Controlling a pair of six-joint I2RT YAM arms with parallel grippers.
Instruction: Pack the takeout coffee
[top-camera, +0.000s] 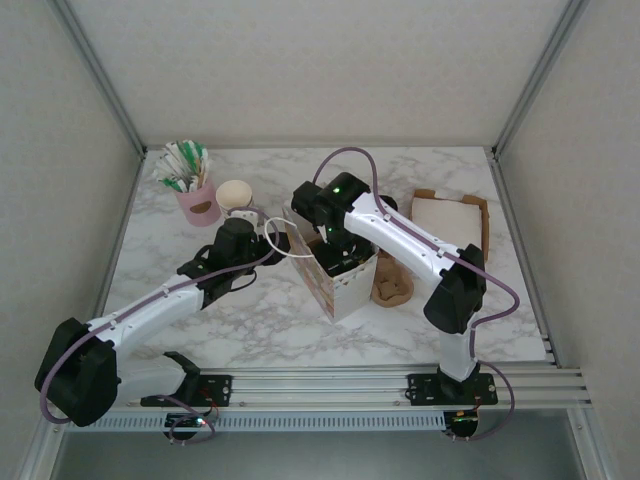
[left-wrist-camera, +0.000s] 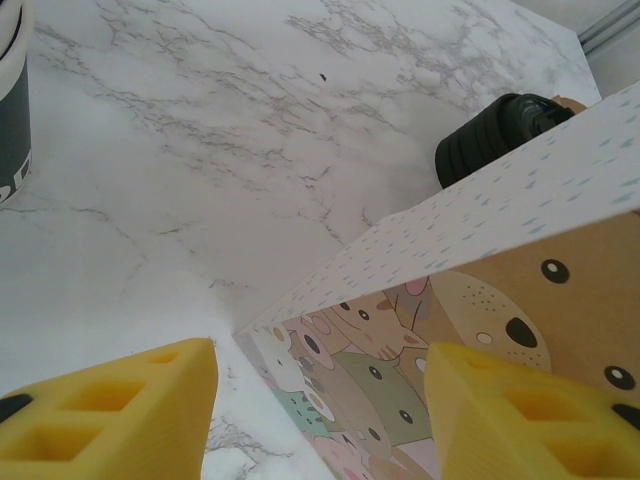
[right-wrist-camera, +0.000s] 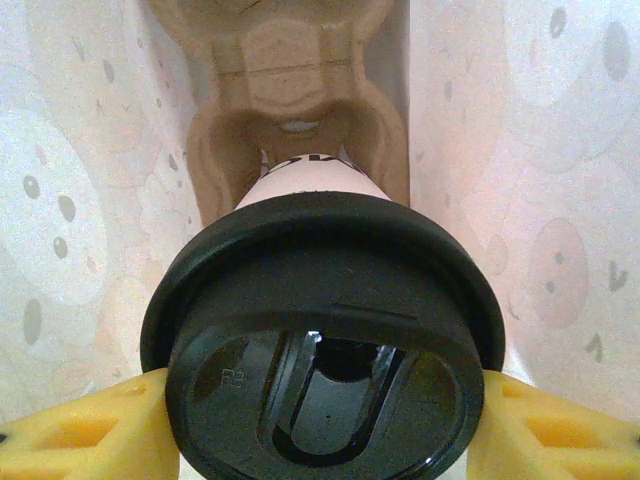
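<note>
**Coffee in the bag, held over the tray**

White-marbled bench (top-camera: 250, 320), pale walls, metal posts at the far corners. The bench is bare at the near left. The right hand (right-wrist-camera: 325, 425) is down in the cartoon-animal bag (top-camera: 345, 285), clamped on the coffee (right-wrist-camera: 325, 330) at its black lid, above a pulp tray (right-wrist-camera: 290, 90). The cup's print is too hidden to read. The left hand (left-wrist-camera: 318, 365) stands apart astride the bag's corner.
</note>
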